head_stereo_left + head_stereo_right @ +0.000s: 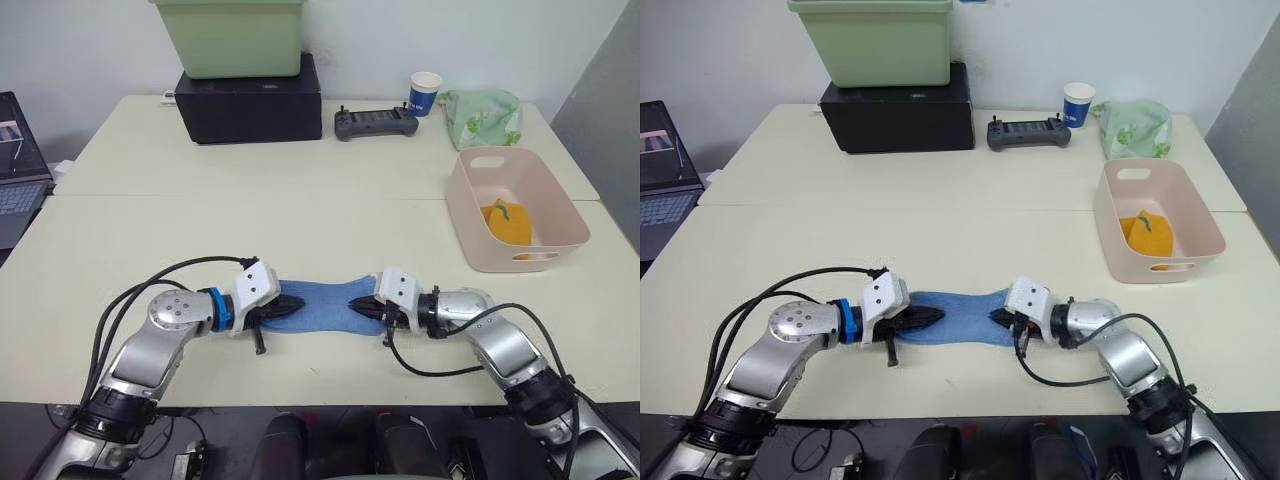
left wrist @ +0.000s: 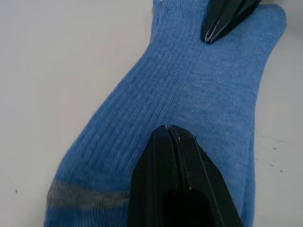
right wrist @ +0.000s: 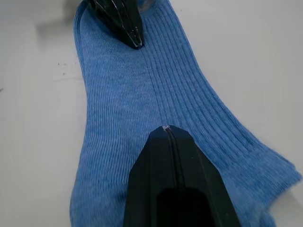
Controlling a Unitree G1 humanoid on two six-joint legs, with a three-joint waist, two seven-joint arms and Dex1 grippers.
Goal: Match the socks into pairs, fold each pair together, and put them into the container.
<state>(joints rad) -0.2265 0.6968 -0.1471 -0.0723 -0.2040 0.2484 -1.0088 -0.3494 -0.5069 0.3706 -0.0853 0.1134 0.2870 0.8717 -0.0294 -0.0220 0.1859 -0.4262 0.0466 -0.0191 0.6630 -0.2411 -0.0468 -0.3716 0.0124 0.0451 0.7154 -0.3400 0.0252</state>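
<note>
A: How many socks lie flat near the table's front edge?

B: Hard to say. The blue sock (image 1: 322, 308) looks like one ribbed layer; whether a second lies beneath it I cannot tell. Both its ends are partly covered by the grippers. In the pink basket (image 1: 469, 216), well off to the sock's right and farther back, an orange bundle (image 1: 507, 222) sits on the floor, its shape partly masked by the basket's wall.

A: And the sock's look?

B: Light blue, finely ribbed, with a grey band (image 2: 80, 198) across one end in the left wrist view.

A: Which way does it run?

B: Its long axis runs left to right, parallel to the table's front edge, between the two arms.

A: The grippers?

B: The left gripper (image 1: 285, 309) rests on the sock's left end, fingers pressed together, tip down on the fabric. The right gripper (image 1: 362, 308) does the same at the right end, fingers closed tight. Neither visibly pinches cloth between its fingers; they lie on top.
</note>
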